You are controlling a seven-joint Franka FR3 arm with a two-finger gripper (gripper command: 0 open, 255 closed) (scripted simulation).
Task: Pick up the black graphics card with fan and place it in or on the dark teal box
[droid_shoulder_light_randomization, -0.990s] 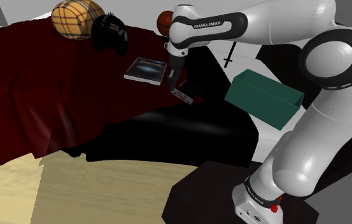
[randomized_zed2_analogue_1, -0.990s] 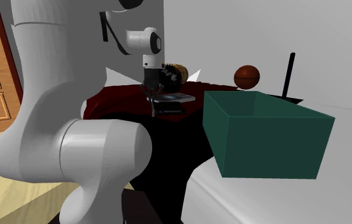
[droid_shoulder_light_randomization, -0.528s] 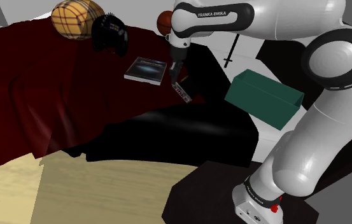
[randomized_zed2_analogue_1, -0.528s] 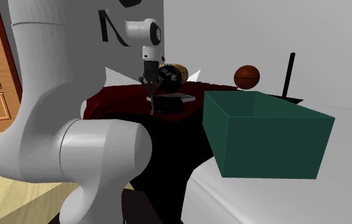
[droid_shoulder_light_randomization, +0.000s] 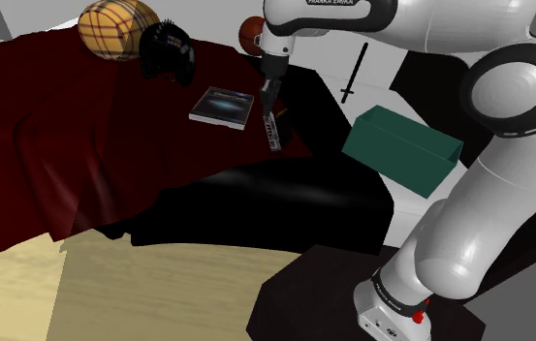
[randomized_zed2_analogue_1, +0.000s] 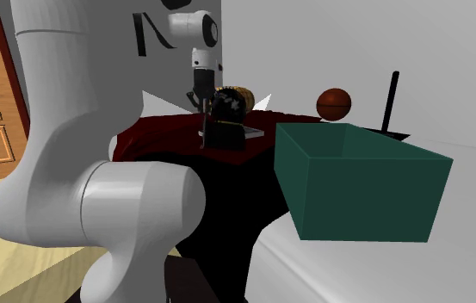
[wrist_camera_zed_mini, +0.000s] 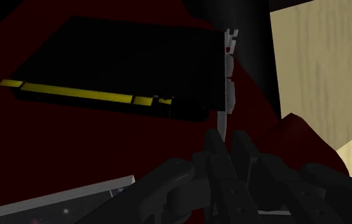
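The black graphics card (droid_shoulder_light_randomization: 273,131) hangs on edge just above the dark red cloth (droid_shoulder_light_randomization: 52,136), lifted by its end. My gripper (droid_shoulder_light_randomization: 268,105) is shut on the card's grey metal bracket (wrist_camera_zed_mini: 229,83). In the wrist view the fingers (wrist_camera_zed_mini: 214,145) clasp that bracket, and the card's black body (wrist_camera_zed_mini: 123,63) with a yellow connector strip stretches away from it. The second exterior view has the card (randomized_zed2_analogue_1: 227,136) below the gripper (randomized_zed2_analogue_1: 201,108). The dark teal box (droid_shoulder_light_randomization: 401,147) stands open-topped to the shoulder view's right of the card, large in the second exterior view's foreground (randomized_zed2_analogue_1: 361,185).
A grey flat book (droid_shoulder_light_randomization: 223,105) lies just beside the card. A plaid ball (droid_shoulder_light_randomization: 117,29), a black lumpy object (droid_shoulder_light_randomization: 166,48) and a brown ball (droid_shoulder_light_randomization: 250,32) sit at the back. A black stick (droid_shoulder_light_randomization: 355,76) stands behind the box. Wooden floor (droid_shoulder_light_randomization: 140,291) lies in front.
The gripper has risen with the card in it. The card went from lying low on the cloth to hanging nearly upright above it.
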